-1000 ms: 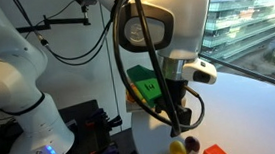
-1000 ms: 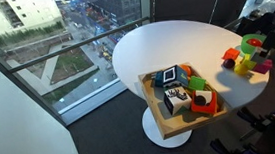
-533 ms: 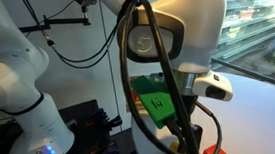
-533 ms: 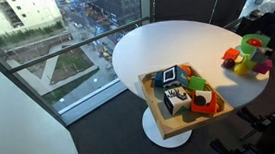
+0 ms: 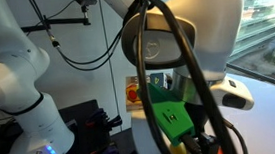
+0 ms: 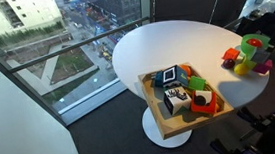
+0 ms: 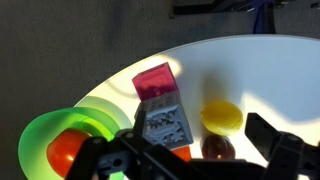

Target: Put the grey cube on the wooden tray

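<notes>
Wrist view: gripper [image 7: 190,162] spread wide, holding nothing. Small patterned grey cube [image 7: 165,124] sat on the round white table [image 7: 260,70] at about 11 o'clock from the gripper's midpoint, close ahead. Pink block [image 7: 154,80] sat just beyond the cube at 12, yellow ball [image 7: 222,115] at its 3. Judged: the approach must shift toward 11. Shallow light-wood tray [image 6: 147,91] lay well apart, at 8 o'clock from the toy cluster [image 6: 244,58].

Grey cube [image 7: 165,124] on tbl [image 7: 262,68], off wooden tray [image 6: 151,104].
</notes>
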Robot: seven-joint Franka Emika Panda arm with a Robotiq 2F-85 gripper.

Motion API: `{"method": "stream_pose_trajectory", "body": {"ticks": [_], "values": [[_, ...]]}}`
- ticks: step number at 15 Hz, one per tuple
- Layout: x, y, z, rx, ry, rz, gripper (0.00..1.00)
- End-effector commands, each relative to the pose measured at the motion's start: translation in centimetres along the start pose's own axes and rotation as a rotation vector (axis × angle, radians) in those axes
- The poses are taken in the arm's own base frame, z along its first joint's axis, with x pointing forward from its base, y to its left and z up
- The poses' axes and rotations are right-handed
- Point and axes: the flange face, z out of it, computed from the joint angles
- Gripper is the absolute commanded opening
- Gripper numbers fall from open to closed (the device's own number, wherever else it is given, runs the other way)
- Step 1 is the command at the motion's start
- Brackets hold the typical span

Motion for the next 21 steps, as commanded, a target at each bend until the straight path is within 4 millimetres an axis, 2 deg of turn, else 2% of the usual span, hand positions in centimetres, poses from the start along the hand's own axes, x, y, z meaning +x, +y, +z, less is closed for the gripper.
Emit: {"method": "stream_pose_trajectory", "body": {"ticks": [1,9,16,21], "values": [[1.2,1.5,0.1,-0.009,0.027,-0.012,1.00],[2.3,2.3,2.0,-0.016,0.031,-0.018,1.00],[2.2,3.5,3.6,-0.025,0.014,-0.017,1.00],[2.2,3.6,4.2,-0.029,0.005,-0.022,1.00]]}}
